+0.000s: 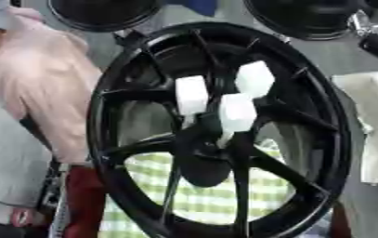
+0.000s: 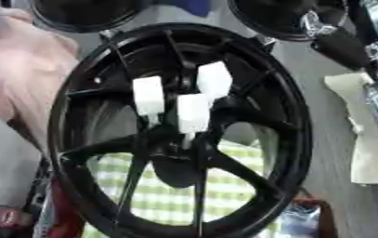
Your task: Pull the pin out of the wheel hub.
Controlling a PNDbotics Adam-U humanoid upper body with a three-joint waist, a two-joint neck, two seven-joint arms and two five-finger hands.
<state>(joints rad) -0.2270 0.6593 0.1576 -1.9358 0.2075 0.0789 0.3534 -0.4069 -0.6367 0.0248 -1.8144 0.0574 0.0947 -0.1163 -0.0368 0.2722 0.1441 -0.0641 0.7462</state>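
Note:
A black wheel hub [image 1: 110, 116] stands upright and fills the middle of both views. From its centre, three white block-shaped pins stick out toward me: one on the left [image 1: 192, 94], one on the upper right [image 1: 255, 79] and one lower in the middle [image 1: 237, 112]. The middle pin narrows to a thin white stem that runs into the hub's centre [image 2: 175, 162]. A black and silver part of my right arm [image 2: 341, 46] comes in at the upper right, clear of the wheel's rim. No hand touches any pin. My left hand shows in neither view.
A person in a pink top [image 1: 42, 88] stands close against the wheel's left rim. A green-and-white checked cloth [image 1: 208, 190] shows through the spokes. A white sheet [image 1: 374, 125] lies to the right. Two dark round objects [image 1: 102, 14] [image 1: 305, 16] sit behind.

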